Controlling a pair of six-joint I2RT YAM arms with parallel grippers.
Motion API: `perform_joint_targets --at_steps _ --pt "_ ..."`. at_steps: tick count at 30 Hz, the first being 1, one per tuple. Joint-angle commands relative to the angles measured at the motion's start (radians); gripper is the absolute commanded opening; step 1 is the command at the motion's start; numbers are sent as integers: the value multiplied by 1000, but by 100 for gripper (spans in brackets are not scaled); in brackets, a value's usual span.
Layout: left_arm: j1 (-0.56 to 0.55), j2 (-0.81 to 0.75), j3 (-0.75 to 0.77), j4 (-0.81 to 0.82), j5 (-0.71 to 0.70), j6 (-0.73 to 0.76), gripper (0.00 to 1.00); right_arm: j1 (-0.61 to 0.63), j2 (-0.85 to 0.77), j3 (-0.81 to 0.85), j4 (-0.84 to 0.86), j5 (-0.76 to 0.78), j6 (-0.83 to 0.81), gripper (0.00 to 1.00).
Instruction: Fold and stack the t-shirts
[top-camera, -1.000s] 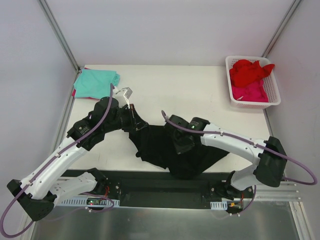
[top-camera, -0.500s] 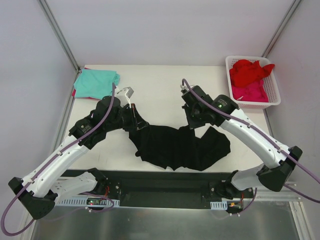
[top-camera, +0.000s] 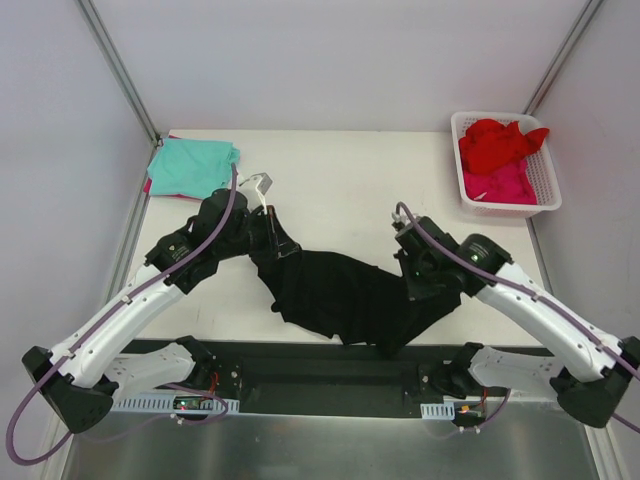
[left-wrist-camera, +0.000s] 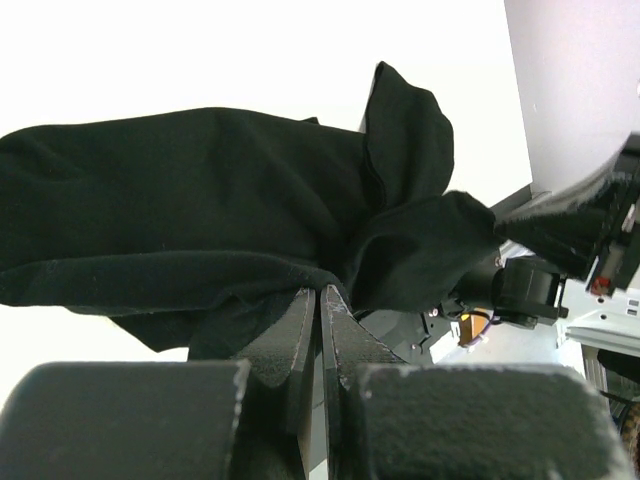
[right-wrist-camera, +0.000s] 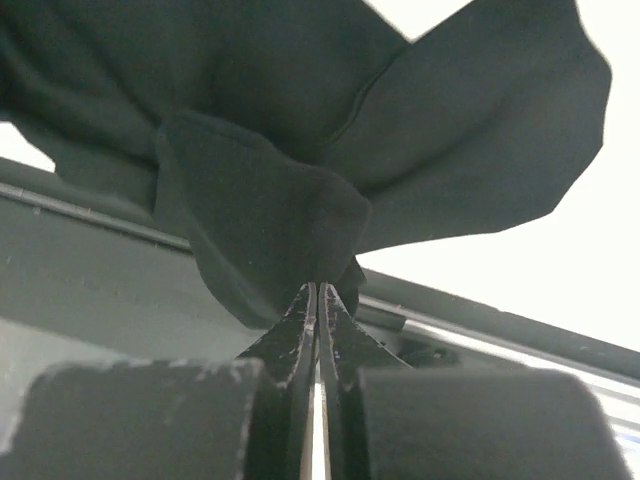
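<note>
Progress looks early: your left gripper and right gripper each pinch the black t-shirt, bunched near the table front edge; teal t-shirt lies folded far left (red t-shirt and pink t-shirt wait in the basket).

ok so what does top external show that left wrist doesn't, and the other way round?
Only top external: the teal shirt lying flat at the far left corner, and the white basket at far right holding the red shirt and the pink shirt.
Only left wrist: the left pincer up close, fingers shut on a bunched fold of cloth.
Both: the black shirt, crumpled and not yet folded.
</note>
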Motion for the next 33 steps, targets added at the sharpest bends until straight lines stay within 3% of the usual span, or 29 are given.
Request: perform_joint_targets --at_steps 1,5,13,20,26,30,33 --pt "11 -4 18 48 11 -5 0 42 -188 -106 -6 -103 127 1" --pt "12 7 15 53 13 -3 0 77 -299 -154 -64 -103 196 1" --pt "11 14 29 60 3 -9 0 86 -333 1 -178 44 181 1" --pt "54 45 112 50 -59 29 0 80 -221 229 -53 238 -58 1" --pt "182 180 461 7 -108 161 0 -42 -57 517 153 354 -353 1" --pt "242 260 821 -18 -269 273 0 -113 36 755 284 375 -558 1" --pt "259 289 993 -26 -387 356 0 -162 79 909 368 368 -720 1"
